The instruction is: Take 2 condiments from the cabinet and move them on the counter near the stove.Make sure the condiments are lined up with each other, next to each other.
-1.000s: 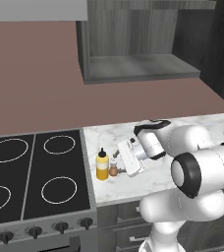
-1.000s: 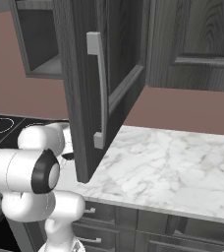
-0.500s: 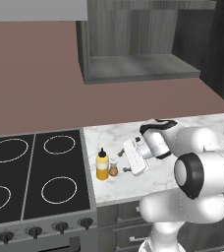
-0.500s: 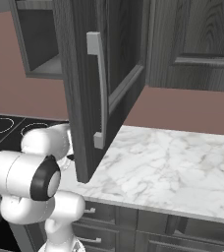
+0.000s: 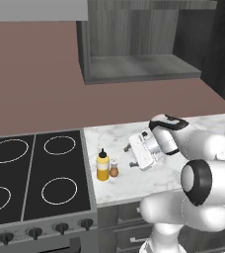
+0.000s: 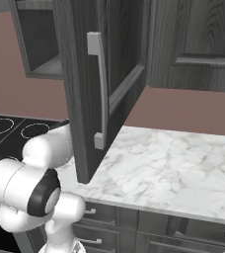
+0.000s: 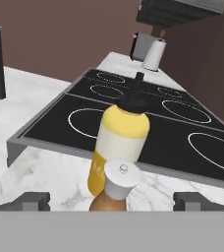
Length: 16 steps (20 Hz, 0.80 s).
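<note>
As we read the left base view from left to right, we find the stove (image 5: 35,178), black glass with white ring burners, and just beside its right edge the yellow squeeze bottle (image 5: 102,167) with its dark pointed nozzle, upright on the white marble surface (image 5: 129,183). We note the small brown shaker (image 5: 114,171) with a white top immediately to the bottle's right, close beside it; whether they touch we cannot tell. Further right, the gripper (image 5: 130,156) hangs low over the surface, its jaws spread wide, holding nothing and clear of both condiments. Above, the cabinet (image 5: 139,69) niche stands open-fronted. From the hand view, the shaker hides the bottle's lower front. From the right base view, the robot's own arm blocks our sight of the condiments.
</note>
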Motion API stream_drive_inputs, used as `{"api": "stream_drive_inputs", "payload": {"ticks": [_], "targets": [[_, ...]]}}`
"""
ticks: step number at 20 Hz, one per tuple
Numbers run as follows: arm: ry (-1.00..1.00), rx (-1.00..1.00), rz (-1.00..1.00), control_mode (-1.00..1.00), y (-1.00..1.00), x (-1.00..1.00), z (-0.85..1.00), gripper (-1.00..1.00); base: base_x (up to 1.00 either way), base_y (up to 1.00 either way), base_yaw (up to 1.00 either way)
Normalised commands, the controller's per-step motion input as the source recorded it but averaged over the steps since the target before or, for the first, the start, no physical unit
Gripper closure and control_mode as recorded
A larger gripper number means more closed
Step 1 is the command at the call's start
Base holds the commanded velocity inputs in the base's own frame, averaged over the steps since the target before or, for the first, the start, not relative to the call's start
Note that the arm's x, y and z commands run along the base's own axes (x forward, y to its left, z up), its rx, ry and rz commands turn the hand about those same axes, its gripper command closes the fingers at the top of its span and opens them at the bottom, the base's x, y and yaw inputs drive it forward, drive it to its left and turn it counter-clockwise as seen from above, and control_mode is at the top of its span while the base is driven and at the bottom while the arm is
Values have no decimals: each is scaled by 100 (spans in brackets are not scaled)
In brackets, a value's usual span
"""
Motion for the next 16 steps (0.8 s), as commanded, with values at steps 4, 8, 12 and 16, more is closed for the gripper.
{"api": "stream_drive_inputs", "payload": {"ticks": [4, 8, 12, 16], "targets": [[1, 0, -16, -100, -2, -38, 59, -100, 0, 0, 0], [7, 0, -25, -100, -11, -45, 51, -100, 0, 0, 0], [15, 0, -29, -100, -6, -45, 51, -100, 0, 0, 0], [11, 0, -32, -100, 0, -41, 50, -100, 0, 0, 0]]}}
